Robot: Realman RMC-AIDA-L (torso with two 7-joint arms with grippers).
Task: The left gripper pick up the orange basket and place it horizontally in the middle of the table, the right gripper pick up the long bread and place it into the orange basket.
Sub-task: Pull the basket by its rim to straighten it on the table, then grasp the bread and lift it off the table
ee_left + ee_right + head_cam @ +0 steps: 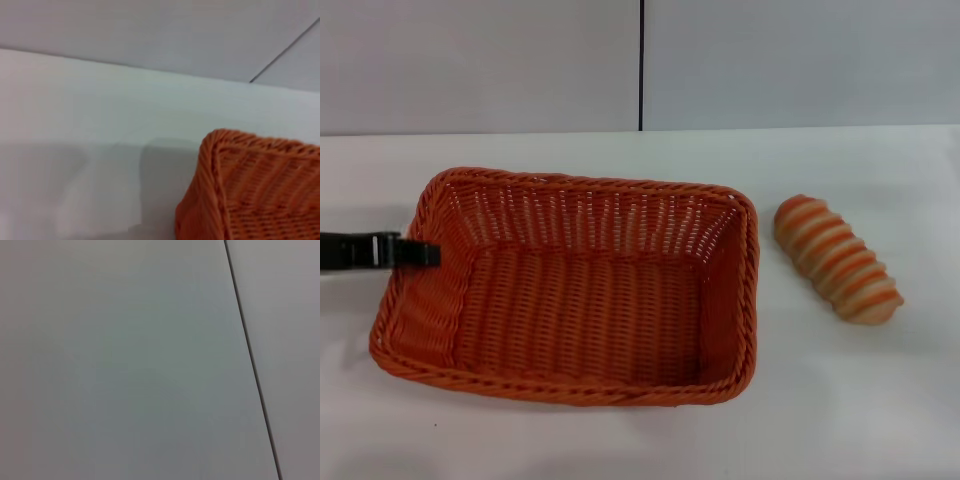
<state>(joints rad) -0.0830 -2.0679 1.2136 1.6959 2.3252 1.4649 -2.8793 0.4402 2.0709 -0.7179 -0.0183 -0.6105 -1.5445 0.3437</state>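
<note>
An orange woven basket [570, 290] sits upright on the white table [840, 400], mouth open to the ceiling, its long side running across the head view. A braided rim tops four sloping walls of close weave, and the flat bottom shows bare inside. The left gripper [420, 254], black with small white marks, reaches in steeply downward from the robot's left, and its tip meets the rim of the basket's left end wall. Whether the fingers are clamped on that rim or merely lie against it cannot be told from this angle.

The bread [837, 259], a tan toy loaf banded crosswise in orange and cream with rounded ends, lies on the table just to the basket's right, apart from it and angled, its nearer end pointing further right.

From the left wrist, one corner of the basket [255, 190] fills the lower part of the view, with bare table [100, 125] around it. The right gripper is not in view.
</note>
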